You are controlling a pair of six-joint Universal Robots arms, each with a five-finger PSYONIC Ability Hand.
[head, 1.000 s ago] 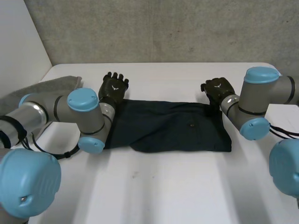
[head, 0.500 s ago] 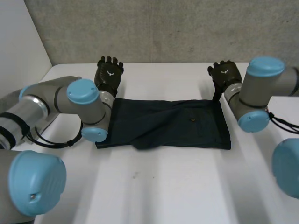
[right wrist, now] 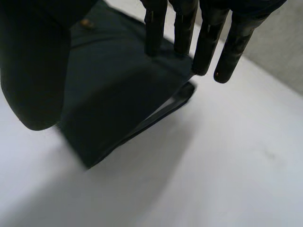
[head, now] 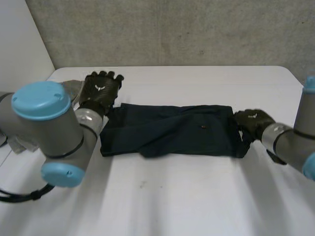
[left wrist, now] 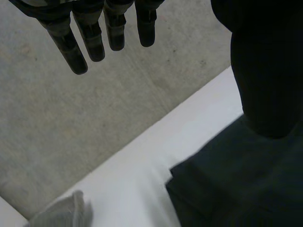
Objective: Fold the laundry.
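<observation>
One lengthwise fold looks done: the dark garment [head: 172, 130] lies as a long band across the tabletop [head: 197, 196]. Both hands hold nothing, fingers straight: left hand [head: 101, 91] above its far left corner, right hand [head: 253, 123] at its right end. Crosswise folds probably remain.

1. Across the table's [head: 172, 201] middle, toward the far edge: folded garment [head: 172, 130].
2. At its far left corner, left hand [head: 101, 91]; at its right end, right hand [head: 253, 123].
3. By the table's far left corner: loose cloth [head: 70, 87].
</observation>
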